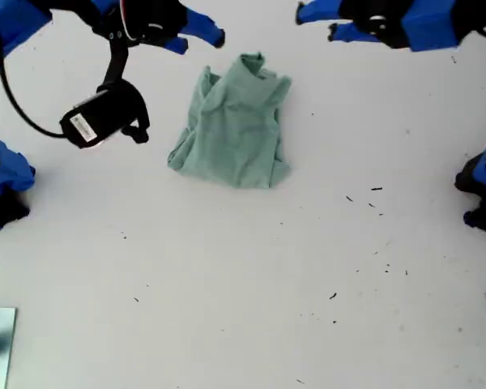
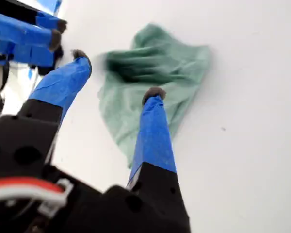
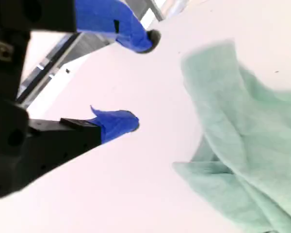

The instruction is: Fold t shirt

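t shirt [image 1: 235,130] lies in a crumpled, partly bunched heap on the white table [image 1: 227,284], upper middle of the exterior view, w/ its wider end toward the view's bottom. nothing's touching it.

my first gripper [image 2: 118,73] is released: the blue-taped fingers [image 2: 153,131] are spread wide w/ only table and cloth showing between them, and it sits off the shirt [image 2: 155,63]. another gripper's blue tips [image 2: 53,34] show beyond the shirt in the first wrist view.

my second gripper [image 3: 143,80] is also spread apart and empty, bare table between its fingers, w/ the shirt's edge [image 3: 242,145] just beside it but not pinched.

exterior view: one arm's blue tip [image 1: 211,36] is near the shirt's top on the view's left, the other arm's tips [image 1: 316,23] are at top right, further off the cloth. can't say for sure which of these is first or second, since the wrist views are blurry. black camera body [image 1: 101,117] w/ cable hangs on the view's left.
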`<act>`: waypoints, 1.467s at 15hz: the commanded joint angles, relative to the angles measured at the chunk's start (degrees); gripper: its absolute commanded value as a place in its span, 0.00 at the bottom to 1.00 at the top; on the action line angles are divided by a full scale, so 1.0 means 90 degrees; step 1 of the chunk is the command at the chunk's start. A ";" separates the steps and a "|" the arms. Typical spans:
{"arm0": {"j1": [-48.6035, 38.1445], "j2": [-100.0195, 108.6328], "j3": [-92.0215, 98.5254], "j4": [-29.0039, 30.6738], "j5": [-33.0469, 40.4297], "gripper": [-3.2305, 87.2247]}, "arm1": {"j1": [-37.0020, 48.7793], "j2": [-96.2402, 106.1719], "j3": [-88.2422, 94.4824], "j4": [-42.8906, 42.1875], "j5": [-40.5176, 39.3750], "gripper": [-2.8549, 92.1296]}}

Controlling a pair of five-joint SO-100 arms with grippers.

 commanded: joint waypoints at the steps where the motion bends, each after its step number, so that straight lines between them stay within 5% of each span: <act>1: -0.0313 0.0811 0.0781 -0.0137 0.0088 0.25 | 0.0234 0.1777 0.1289 -0.0078 -0.0088 0.28; 4: -0.0371 0.2461 0.3037 -0.1016 -0.0039 0.25 | 0.0020 0.3848 0.2979 0.0146 0.0059 0.28; 6: -0.0283 0.4072 0.4883 -0.1396 -0.0049 0.16 | -0.0439 0.5674 0.4150 0.0391 -0.0117 0.28; 8: 0.0068 0.6016 0.7158 -0.1934 -0.0381 0.03 | -0.1025 0.7568 0.5703 0.0752 0.0186 0.18; 10: 0.0928 0.8125 0.9727 -0.2607 -0.1221 0.03 | -0.1592 0.7715 0.6689 0.1123 0.0703 0.10; 13: 0.2412 1.2744 1.2773 -0.2070 -0.3008 0.03 | -0.1885 0.7715 0.8105 0.1582 0.1338 0.06; 14: 0.2598 1.2441 1.3066 -0.2178 -0.3125 0.03 | -0.1914 0.7715 0.8477 0.1611 0.1318 0.06; 16: 0.3174 1.2676 1.3076 -0.2012 -0.2627 0.14 | -0.2021 0.7705 0.8486 0.1582 0.0303 0.07; 18: 0.3564 1.2676 1.3096 -0.2002 -0.2773 0.14 | -0.1924 0.7705 0.8486 0.1602 -0.2100 0.07; 22: 0.3789 1.2676 1.3096 -0.2002 -0.2725 0.14 | -0.1943 0.7705 0.8477 0.1641 -0.2051 0.06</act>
